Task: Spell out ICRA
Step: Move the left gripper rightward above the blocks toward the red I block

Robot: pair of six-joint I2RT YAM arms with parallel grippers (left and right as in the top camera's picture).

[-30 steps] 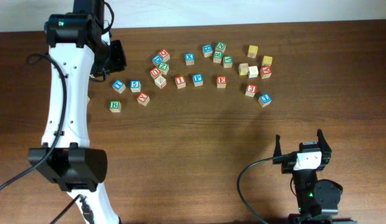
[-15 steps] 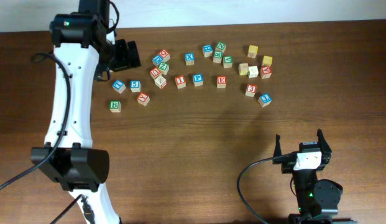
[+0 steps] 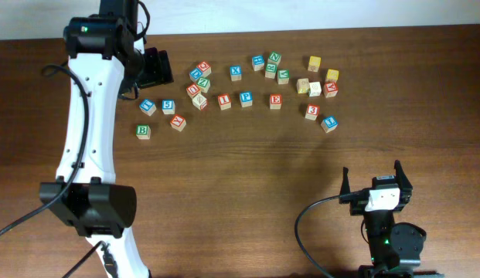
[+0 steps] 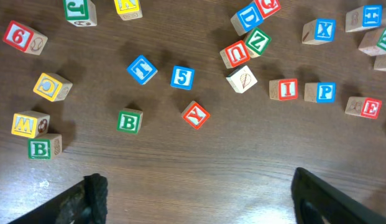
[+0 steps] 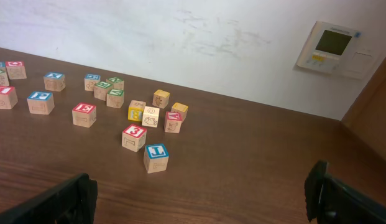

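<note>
The red I cube (image 3: 224, 100) (image 4: 283, 89) stands in the middle row beside blue P and red E. The yellow-faced C cube (image 4: 53, 86) shows only in the left wrist view, left of a green B; the arm covers it from overhead. A red-lettered cube that looks like A (image 3: 330, 89) (image 5: 173, 118) sits in the right cluster. Which of the green-lettered cubes (image 3: 277, 69) at the back is R is too small to read. My left gripper (image 3: 161, 68) (image 4: 205, 205) hangs open above the table at the left end of the cubes, holding nothing. The right gripper (image 3: 376, 179) (image 5: 202, 199) is open and empty at the front right.
Several other letter and number cubes are scattered along the back: a red Y (image 4: 196, 115), a blue 5 (image 4: 182, 76), a green B (image 4: 128, 121), a red 3 (image 5: 134, 135) and a blue L (image 5: 156, 156). A wall (image 5: 180, 37) with a control panel (image 5: 332, 46) rises behind the table.
The left gripper moved right toward the cubes and slightly back, and its jaws opened wider. The right arm and the cubes have not moved.
</note>
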